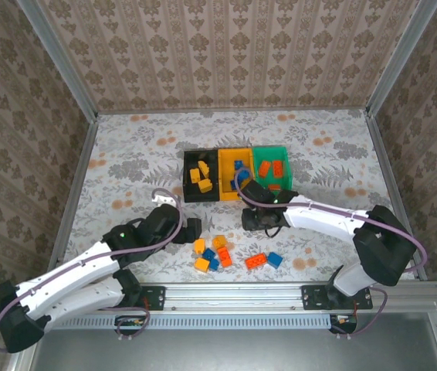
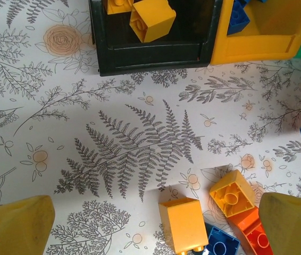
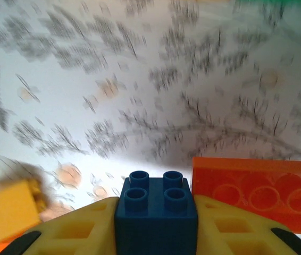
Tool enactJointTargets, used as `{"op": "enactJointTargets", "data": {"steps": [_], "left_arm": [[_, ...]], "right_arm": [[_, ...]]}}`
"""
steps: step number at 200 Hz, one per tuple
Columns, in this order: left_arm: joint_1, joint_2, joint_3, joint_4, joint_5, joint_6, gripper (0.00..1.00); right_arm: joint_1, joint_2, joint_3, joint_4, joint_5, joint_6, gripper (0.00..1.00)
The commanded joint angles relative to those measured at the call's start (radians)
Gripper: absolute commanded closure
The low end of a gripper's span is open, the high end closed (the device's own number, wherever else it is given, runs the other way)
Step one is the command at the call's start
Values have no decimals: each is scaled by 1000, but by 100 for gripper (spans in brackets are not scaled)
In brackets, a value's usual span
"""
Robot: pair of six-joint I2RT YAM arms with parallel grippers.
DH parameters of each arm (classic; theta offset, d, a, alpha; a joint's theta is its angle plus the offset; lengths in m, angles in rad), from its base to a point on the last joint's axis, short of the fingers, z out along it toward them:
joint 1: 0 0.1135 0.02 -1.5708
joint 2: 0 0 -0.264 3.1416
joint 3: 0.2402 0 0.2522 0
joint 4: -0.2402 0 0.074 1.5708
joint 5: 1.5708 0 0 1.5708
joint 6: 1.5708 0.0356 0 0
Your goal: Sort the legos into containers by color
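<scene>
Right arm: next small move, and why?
Probably lift toward the yellow bin and release above it. The right gripper is shut on a blue brick, and that bin already holds other blue bricks, whereas the black bin holds yellow ones.

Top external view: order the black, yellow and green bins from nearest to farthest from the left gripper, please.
From the left gripper:
1. black bin, left end of the row.
2. yellow bin, middle.
3. green bin, right end.
</scene>
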Motion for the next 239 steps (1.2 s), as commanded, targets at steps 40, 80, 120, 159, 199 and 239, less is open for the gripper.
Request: {"op": "enactJointTargets", "data": {"steps": [40, 80, 120, 159, 199, 239], "left_arm": [[12, -9, -8, -5, 14, -11, 0], [27, -33, -23, -5, 26, -12, 0], [37, -34, -35, 0, 40, -15, 0], [45, -44, -39, -4, 47, -16, 0], [50, -55, -41, -10, 49, -15, 0], [57, -56, -47, -11, 52, -17, 0]], "right_arm": [[37, 24, -31, 55, 18, 66, 53], [47, 45, -8, 32, 50, 59, 41], [73, 67, 17, 27, 63, 45, 41], [84, 102, 43, 1, 89, 47, 44], [117, 108, 53, -14, 93, 49, 46], [146, 129, 53, -44, 101, 52, 46]]}}
